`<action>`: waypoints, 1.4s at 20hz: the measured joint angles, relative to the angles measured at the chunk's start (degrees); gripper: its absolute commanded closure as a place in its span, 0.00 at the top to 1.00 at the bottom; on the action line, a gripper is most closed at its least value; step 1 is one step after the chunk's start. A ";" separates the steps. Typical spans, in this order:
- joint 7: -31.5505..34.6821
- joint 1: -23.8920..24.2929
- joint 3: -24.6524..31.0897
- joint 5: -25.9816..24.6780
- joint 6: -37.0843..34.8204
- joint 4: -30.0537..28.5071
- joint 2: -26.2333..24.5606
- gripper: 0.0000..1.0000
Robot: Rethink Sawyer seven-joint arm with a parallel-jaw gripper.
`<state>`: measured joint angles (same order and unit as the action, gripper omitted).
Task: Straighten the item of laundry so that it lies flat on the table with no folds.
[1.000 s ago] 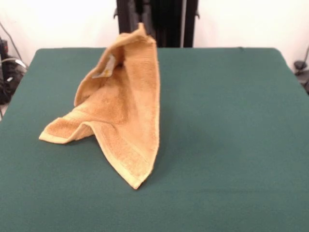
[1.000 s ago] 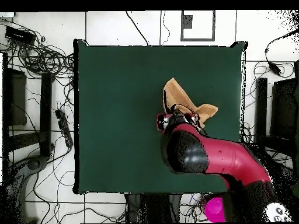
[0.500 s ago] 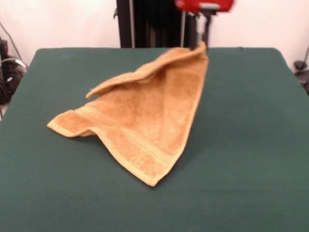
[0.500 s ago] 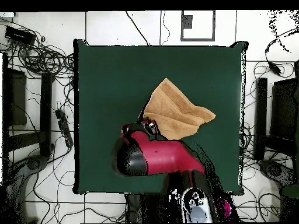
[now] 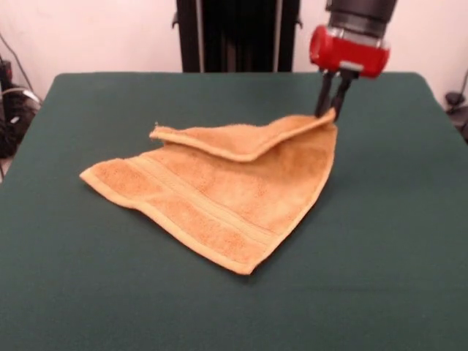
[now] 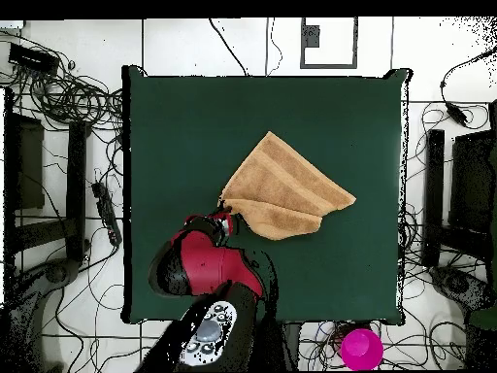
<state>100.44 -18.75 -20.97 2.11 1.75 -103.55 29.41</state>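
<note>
The golden-tan towel [image 5: 219, 190] lies mostly spread on the dark green table [image 5: 395, 241], with its far edge folded over on itself in a flap. Border bands run along its near side. My gripper [image 5: 329, 111] is shut on the towel's right corner and holds it a little above the table, right of centre in the front view. In the overhead view the towel [image 6: 286, 185] lies mid-table and my gripper [image 6: 224, 207] holds its left corner. The tag is hidden.
The robot's black pedestal [image 5: 238, 33] stands beyond the table's far edge. Cables and dark equipment [image 6: 68, 146] lie on the floor beside the table. A pink round object [image 6: 360, 348] sits on the floor by the robot's base.
My gripper has carried the held corner to the right in the front view and lowered it. The towel has gone from hanging upright to lying spread low on the table.
</note>
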 measured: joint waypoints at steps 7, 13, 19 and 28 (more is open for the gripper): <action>4.88 -10.29 -15.13 20.61 2.73 1.20 -14.84 0.00; 7.86 -16.96 -27.28 36.26 1.33 1.60 -28.29 0.00; 11.85 -20.30 -35.12 44.72 -5.46 2.91 -38.87 0.00; 21.97 -22.80 -39.13 48.92 -12.66 4.71 -46.08 0.00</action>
<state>122.41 -41.55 -60.10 51.03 -10.91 -98.84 -16.66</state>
